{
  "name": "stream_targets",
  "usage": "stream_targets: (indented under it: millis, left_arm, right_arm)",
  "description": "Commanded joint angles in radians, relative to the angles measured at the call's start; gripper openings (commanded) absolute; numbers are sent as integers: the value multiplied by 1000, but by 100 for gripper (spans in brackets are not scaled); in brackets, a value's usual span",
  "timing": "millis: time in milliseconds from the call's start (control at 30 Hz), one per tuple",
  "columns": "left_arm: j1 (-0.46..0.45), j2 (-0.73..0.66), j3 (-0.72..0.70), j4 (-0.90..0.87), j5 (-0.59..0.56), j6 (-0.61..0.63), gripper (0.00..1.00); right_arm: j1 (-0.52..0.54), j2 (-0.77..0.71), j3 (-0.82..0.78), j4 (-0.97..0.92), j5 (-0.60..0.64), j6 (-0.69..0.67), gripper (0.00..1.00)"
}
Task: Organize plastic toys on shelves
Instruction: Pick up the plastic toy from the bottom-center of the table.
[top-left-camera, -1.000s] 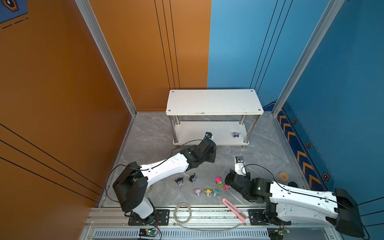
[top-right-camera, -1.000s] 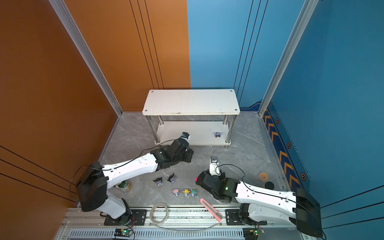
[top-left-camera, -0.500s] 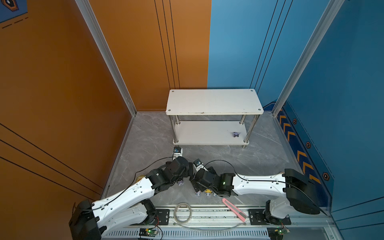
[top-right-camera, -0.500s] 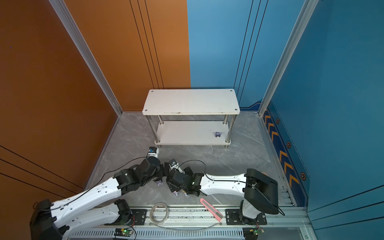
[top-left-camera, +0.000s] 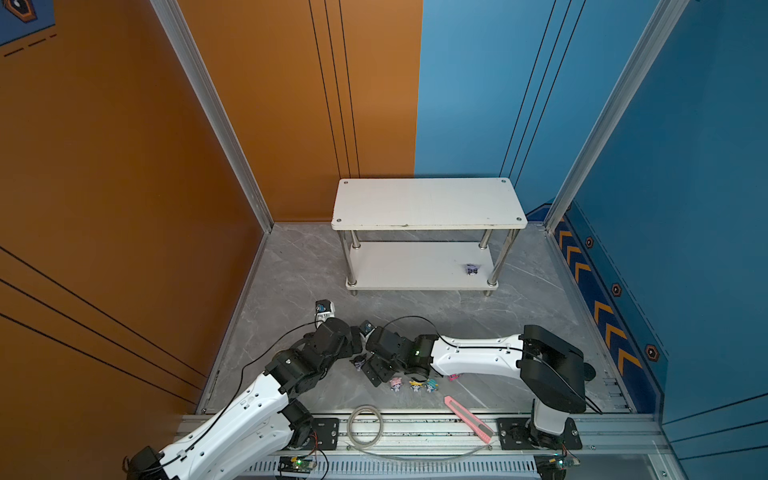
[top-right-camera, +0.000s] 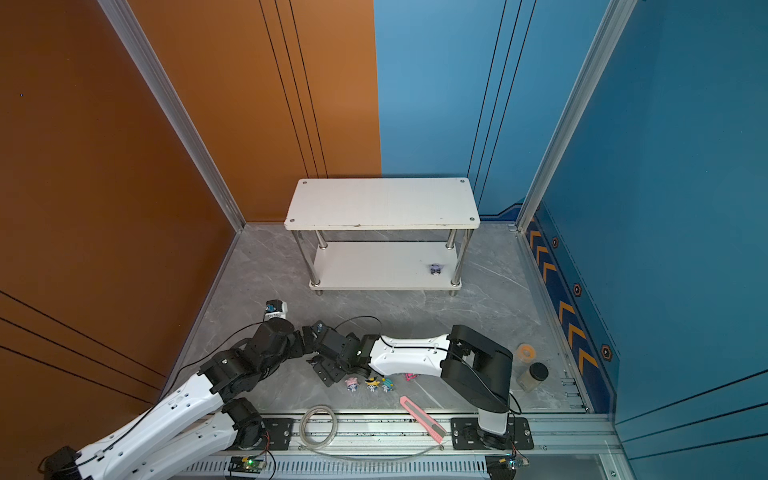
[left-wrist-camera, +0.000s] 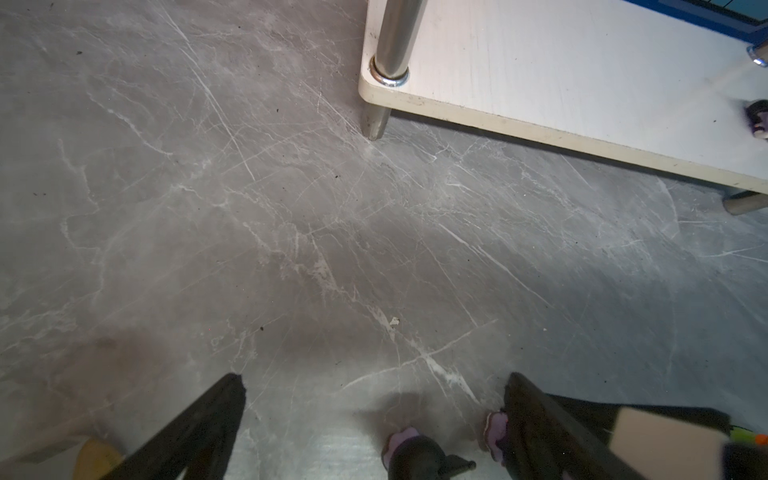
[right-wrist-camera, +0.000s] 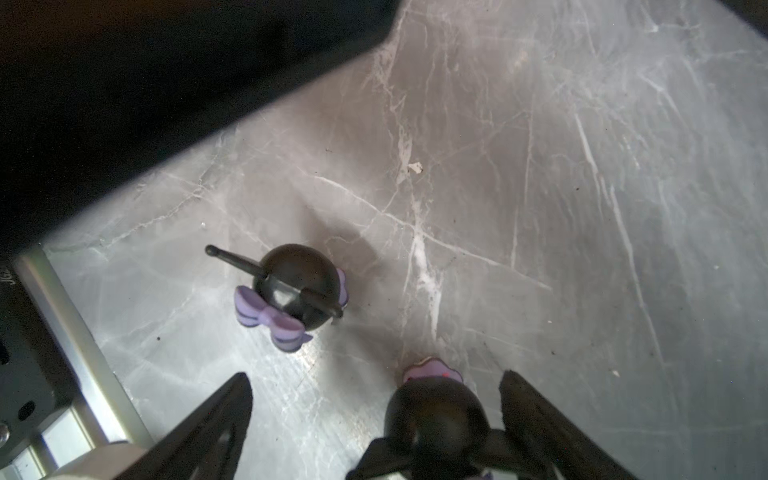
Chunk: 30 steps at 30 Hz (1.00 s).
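Observation:
The shelves (top-left-camera: 428, 203) stand at the back, and one black-purple figurine (top-left-camera: 471, 269) sits on the lower board's right end. Both grippers hang low over the floor toys in front. My left gripper (left-wrist-camera: 374, 399) is open, with a black-purple figurine (left-wrist-camera: 415, 455) on the floor between its fingers. My right gripper (right-wrist-camera: 376, 407) is open too, around another black-purple figurine (right-wrist-camera: 436, 419) that it does not touch. The first figurine (right-wrist-camera: 291, 291) stands just beyond. A row of three pastel figurines (top-left-camera: 415, 384) and a pink truck (top-left-camera: 454, 377) lie beside the right arm.
A pink utility knife (top-left-camera: 467, 417) and a coil of clear tubing (top-left-camera: 365, 424) lie on the front rail. A tape roll (top-right-camera: 525, 353) and a dark-lidded jar (top-right-camera: 534, 376) stand at the right. The two grippers are nearly touching each other.
The left arm drew back from the lower shelf and the right arm swung left. Both now meet over the floor figurines, and both grippers have opened.

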Motion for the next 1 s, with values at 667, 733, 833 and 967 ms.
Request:
stream_targets:
  millis: [667, 733, 833, 967]
  left_arm:
    - [40, 12, -24, 105, 82, 33, 87]
    - [42, 17, -24, 110, 84, 37, 87]
    - [43, 22, -24, 117, 88, 40, 88]
    - [44, 32, -28, 131, 90, 40, 87]
  right_arm:
    - [-37, 8, 33, -82, 47, 69, 62]
    - [-43, 1, 34, -87, 61, 81, 60]
    - [-53, -9, 38, -91, 74, 99, 56]
    - [-71, -17, 57, -128, 107, 124, 50]
